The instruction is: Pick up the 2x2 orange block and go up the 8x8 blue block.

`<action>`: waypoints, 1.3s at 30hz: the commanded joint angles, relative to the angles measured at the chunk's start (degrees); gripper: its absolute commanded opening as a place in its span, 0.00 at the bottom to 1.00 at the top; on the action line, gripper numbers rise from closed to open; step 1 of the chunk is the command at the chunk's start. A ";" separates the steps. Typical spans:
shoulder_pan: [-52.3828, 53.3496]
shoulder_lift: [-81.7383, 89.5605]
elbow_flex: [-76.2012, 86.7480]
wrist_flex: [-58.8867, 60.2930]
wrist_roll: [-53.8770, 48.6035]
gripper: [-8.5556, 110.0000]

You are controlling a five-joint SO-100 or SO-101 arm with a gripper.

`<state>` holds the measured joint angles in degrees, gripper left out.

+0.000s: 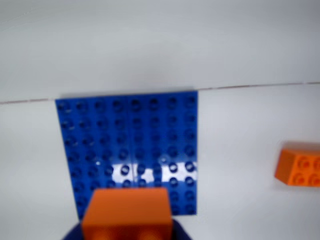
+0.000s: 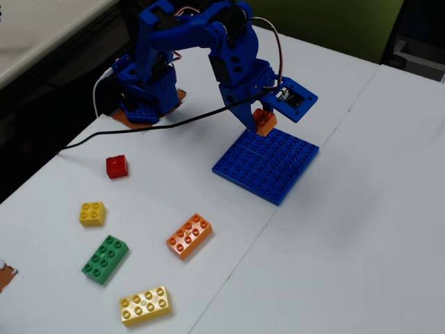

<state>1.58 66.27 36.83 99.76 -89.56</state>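
My gripper (image 2: 262,120) is shut on the 2x2 orange block (image 2: 264,122) and holds it in the air just above the far edge of the 8x8 blue block (image 2: 268,165). In the wrist view the orange block (image 1: 127,212) fills the bottom centre, blurred, with the blue jaws showing at either side under it. The blue baseplate (image 1: 130,145) lies flat on the white table behind it. The block does not touch the plate in the fixed view.
A longer orange eight-stud brick (image 2: 189,235) lies left of the plate and shows at the wrist view's right edge (image 1: 300,167). Red (image 2: 117,166), small yellow (image 2: 92,213), green (image 2: 105,259) and long yellow (image 2: 144,305) bricks lie at the left. The arm's base (image 2: 146,90) stands at the back.
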 commanded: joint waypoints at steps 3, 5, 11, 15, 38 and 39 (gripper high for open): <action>-1.49 -0.70 -1.23 0.44 0.18 0.07; -1.76 -1.32 -1.23 0.53 0.35 0.07; -1.93 -1.58 0.00 0.62 0.18 0.07; -2.02 -1.67 1.05 0.62 0.09 0.07; -1.76 -4.48 1.05 0.44 -0.97 0.07; -1.67 -4.66 0.97 0.35 -1.05 0.07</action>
<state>0.26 61.08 39.11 100.11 -90.00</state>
